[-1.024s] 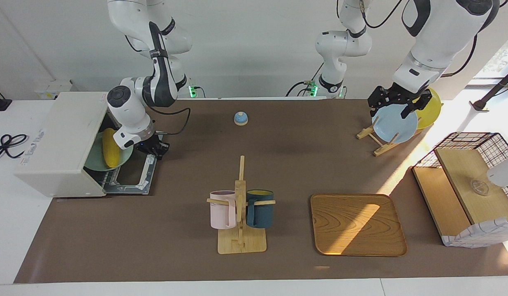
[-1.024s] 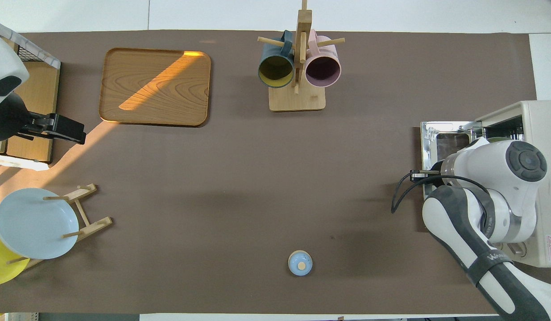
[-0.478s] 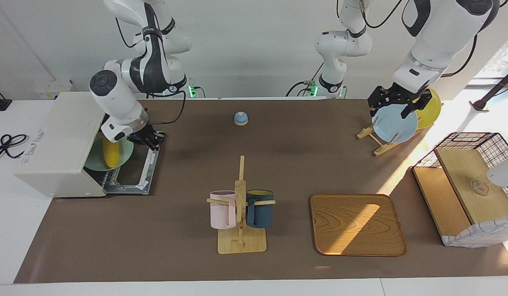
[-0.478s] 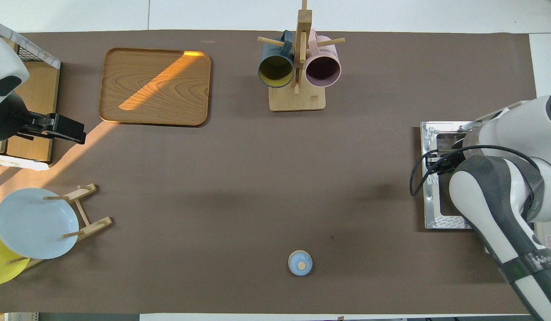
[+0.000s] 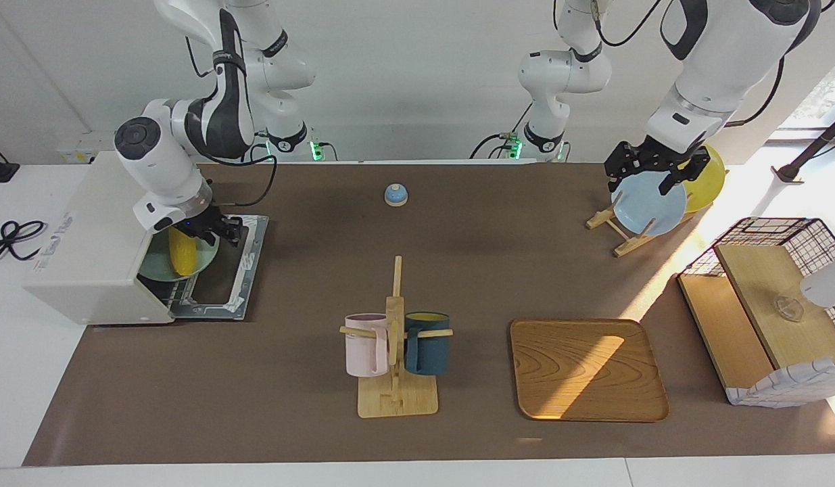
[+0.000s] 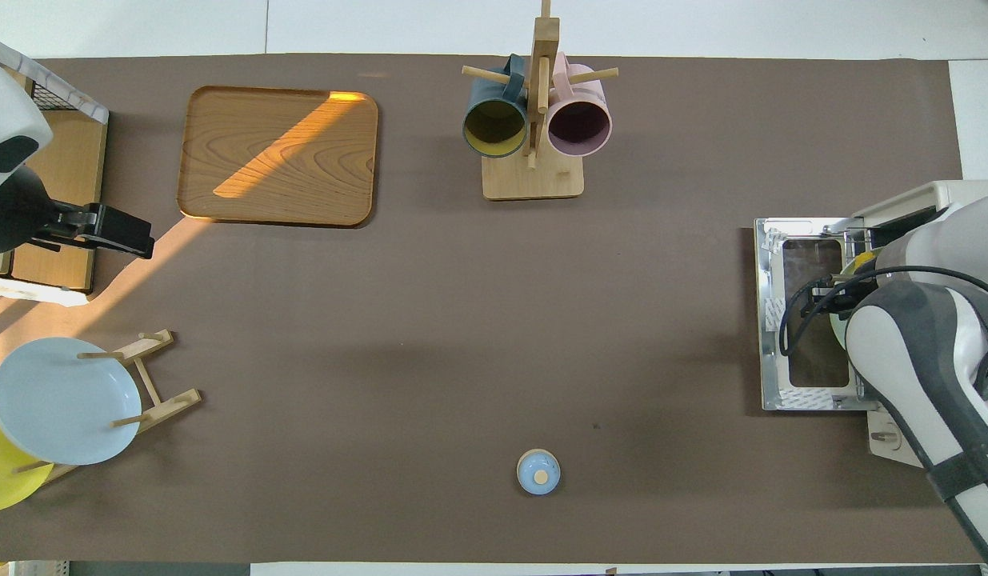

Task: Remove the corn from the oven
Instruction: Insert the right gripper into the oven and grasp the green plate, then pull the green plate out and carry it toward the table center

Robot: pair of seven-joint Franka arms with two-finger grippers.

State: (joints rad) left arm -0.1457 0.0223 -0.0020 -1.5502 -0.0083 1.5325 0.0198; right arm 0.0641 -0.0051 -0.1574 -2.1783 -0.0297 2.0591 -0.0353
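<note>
Reaching into the mouth of the oven [image 5: 96,237], the right end effector [image 5: 211,231] sits at the upper tip of the corn [image 5: 182,251]; its fingers are at least partly open, but whether they are closing on the cob cannot be told. The corn lies on a green plate [image 5: 155,265] on the rack, just inside the opening, with the oven door [image 5: 233,270] folded flat on the tabletop [image 5: 322,223] in front of it.

Step in hand, as judged: approach and grasp, extraction not yet done. The next move calls for a firm pinch across the smooth tapered cob, then a withdrawal toward 3 o'clock in the facing view, over the door and clear of the oven roof, without dragging the plate.

The left end effector [image 5: 654,174] waits over the plate rack [image 5: 616,233] at the left arm's end; its fingers are wide open.

Count:
- corn: one
- oven: one
- plates on the rack: two, blue and yellow
- mugs [image 5: 427,343] on the mug stand: two
- wooden tray [image 5: 586,368]: one
- small blue bell [image 5: 395,195]: one
- wire basket [image 5: 775,237]: one
</note>
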